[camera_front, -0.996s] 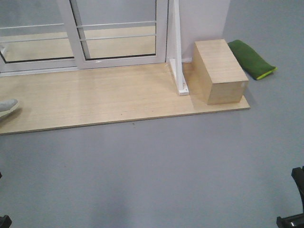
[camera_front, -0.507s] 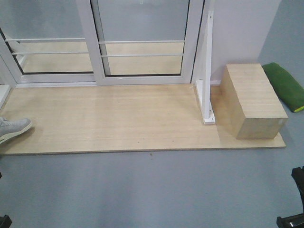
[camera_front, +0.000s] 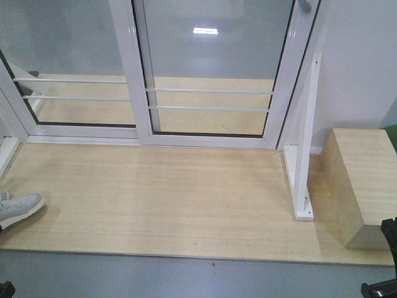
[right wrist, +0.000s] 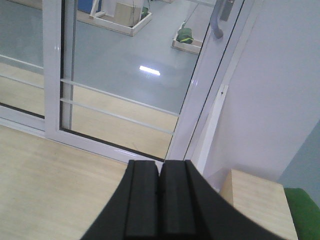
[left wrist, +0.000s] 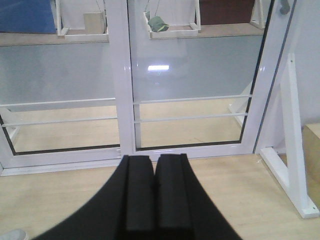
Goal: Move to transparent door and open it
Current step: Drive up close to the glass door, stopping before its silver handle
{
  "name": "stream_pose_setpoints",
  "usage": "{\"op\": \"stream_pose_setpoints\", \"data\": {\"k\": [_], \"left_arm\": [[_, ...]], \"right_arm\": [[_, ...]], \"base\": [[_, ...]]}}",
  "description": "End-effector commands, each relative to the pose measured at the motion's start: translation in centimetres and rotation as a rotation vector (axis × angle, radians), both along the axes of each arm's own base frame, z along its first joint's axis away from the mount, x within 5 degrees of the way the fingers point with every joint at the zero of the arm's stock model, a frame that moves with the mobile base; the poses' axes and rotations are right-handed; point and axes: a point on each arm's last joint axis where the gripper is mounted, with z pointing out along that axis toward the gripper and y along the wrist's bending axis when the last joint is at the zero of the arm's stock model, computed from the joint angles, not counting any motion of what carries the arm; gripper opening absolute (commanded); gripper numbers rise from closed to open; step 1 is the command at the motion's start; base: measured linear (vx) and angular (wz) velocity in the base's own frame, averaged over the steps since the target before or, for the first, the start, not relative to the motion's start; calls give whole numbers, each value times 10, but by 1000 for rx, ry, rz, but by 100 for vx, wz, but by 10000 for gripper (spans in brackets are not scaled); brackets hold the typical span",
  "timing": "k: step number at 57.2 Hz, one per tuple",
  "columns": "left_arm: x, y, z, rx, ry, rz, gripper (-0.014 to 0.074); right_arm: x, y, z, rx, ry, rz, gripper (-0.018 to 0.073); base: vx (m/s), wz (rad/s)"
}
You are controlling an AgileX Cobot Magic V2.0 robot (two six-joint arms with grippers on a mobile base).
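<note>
Clear glass in a glossy white frame, the transparent door (camera_front: 211, 62) stands along the far edge of the pale wooden platform (camera_front: 155, 198), toward its far right corner, with two thin white bars crossing it low down. To its left is a similar glazed panel (camera_front: 68, 56) that shows no handle. Only the lower end of the door's pale-grey handle (right wrist: 220, 17) is in view, high on the right-hand stile, close to the white wall. A white triangular brace (camera_front: 304, 155) and a wooden box (camera_front: 363, 180) sit at the platform's right edge, and a grey shoe (camera_front: 18, 208) rests on its left edge. The left gripper (left wrist: 154, 160) and the right gripper (right wrist: 160, 165) both have their fingers pressed together with nothing between them, and both are well apart from the door. The panel is likely stiff and fairly heavy, and probably runs sideways on a floor track, so it should answer to a steady lateral pull, not a jerk. The glass looks smooth and breakable and offers no purchase. The handle is the sensible place to take hold, and the right arm seems nearer to it.
</note>
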Motion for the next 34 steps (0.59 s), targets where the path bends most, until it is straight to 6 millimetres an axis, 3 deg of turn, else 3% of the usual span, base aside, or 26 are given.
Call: {"op": "stream_pose_setpoints", "data": {"k": [1, 34], "left_arm": [[1, 0, -3, -24, -57, 7, 0], [1, 0, -3, -24, -57, 7, 0]], "right_arm": [[1, 0, 3, 1, -80, -5, 2], [1, 0, 3, 1, -80, -5, 2]], "base": [[52, 6], [45, -2]]}}
